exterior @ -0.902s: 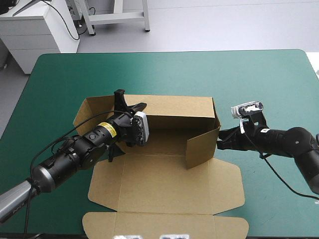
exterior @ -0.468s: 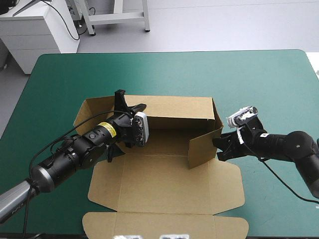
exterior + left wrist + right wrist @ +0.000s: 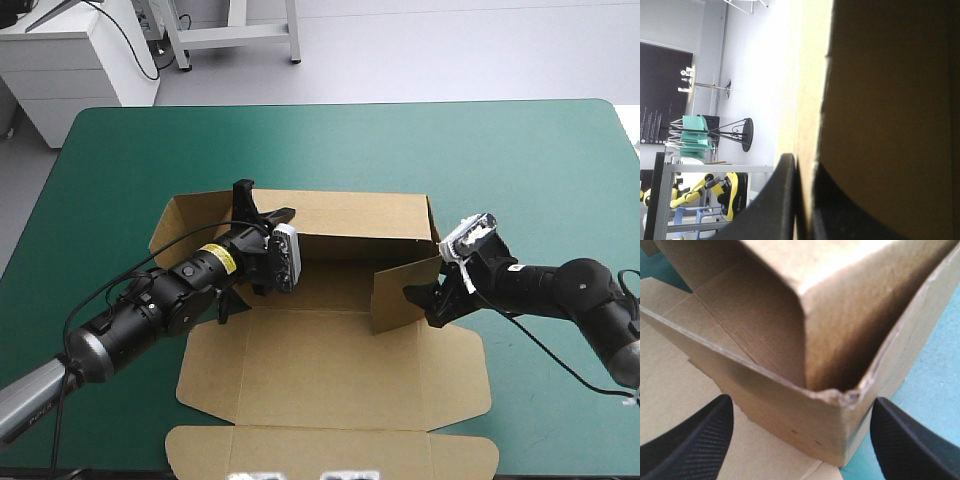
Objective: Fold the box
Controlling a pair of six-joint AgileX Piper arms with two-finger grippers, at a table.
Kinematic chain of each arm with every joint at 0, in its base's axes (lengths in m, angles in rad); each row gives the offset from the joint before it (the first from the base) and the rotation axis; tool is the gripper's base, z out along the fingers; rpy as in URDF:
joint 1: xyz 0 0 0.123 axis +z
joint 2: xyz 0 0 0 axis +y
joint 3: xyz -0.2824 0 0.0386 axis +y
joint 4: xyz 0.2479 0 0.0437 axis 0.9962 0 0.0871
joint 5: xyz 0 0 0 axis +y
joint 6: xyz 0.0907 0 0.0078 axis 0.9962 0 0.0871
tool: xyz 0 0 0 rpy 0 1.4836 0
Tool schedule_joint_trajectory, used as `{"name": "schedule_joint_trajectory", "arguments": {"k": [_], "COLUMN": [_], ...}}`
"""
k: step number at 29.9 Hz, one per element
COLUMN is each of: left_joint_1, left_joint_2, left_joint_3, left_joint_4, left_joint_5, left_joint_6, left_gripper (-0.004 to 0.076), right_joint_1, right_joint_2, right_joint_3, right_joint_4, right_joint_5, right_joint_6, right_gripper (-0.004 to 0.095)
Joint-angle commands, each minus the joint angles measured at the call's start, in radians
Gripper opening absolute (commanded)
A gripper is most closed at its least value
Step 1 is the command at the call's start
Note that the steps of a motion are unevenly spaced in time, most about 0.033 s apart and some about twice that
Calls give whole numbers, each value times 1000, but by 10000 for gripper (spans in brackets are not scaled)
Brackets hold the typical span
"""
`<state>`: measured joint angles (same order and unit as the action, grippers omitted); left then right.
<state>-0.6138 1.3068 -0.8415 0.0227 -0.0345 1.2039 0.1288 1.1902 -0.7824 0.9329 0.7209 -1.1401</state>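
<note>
The brown box lies in the middle of the table with its back wall raised and its lid flat toward the front. My left gripper is shut on the back wall's top edge near the left corner. In the left wrist view the board passes between the two fingers of that gripper. My right gripper is open at the box's right end, where a side flap stands angled inward. In the right wrist view this gripper straddles the dented corner of the box.
The lid's tuck flap reaches almost to the table's front edge. The left side flap leans outward behind my left arm. The teal-green cover stretches beyond the back wall and to the right of the box.
My right gripper has opened and moved left, onto the box's right corner. The right side flap has swung a little inward. The left arm has barely moved.
</note>
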Motion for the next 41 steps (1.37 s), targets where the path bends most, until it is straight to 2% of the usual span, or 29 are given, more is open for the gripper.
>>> {"name": "schedule_joint_trajectory", "arguments": {"k": [1, 9, 15, 18, 23, 26, 28, 31, 39, 41], "left_joint_1": [-24, -54, -54, -54, -58, -70, -85, -97, -97, -97], "left_joint_2": [0, -1, -8, -7, -8, -9, -9, -9, -15, -30], "left_joint_3": [-3, -3, -3, -3, -3, -23, -41, -53, -53, -53], "left_joint_4": [-23, -34, -36, -36, -56, -91, -100, -100, -77, -85], "left_joint_5": [114, 103, 35, 54, 49, 57, 61, 62, 153, 169], "left_joint_6": [-19, -36, -36, -36, -36, -36, -36, -23, -21, -24], "left_gripper": [0, -1, 0, 0, 0, 0, 0, 0, 4, 50], "right_joint_1": [33, 64, 64, 64, 101, 130, 140, 142, 142, 142], "right_joint_2": [-1, 31, 31, 31, 32, 32, 32, 32, 30, 30], "right_joint_3": [-27, -27, -27, -27, -31, -47, -54, -56, -56, -57], "right_joint_4": [51, 49, 53, 81, 104, 99, 98, 98, 102, 102], "right_joint_5": [-89, -256, -251, -226, -229, -238, -242, -238, -154, -164], "right_joint_6": [6, 60, 81, 81, 62, 51, 51, 57, 53, 98], "right_gripper": [721, 698, 521, 436, 417, 286, 134, -19, -16, -13]}}
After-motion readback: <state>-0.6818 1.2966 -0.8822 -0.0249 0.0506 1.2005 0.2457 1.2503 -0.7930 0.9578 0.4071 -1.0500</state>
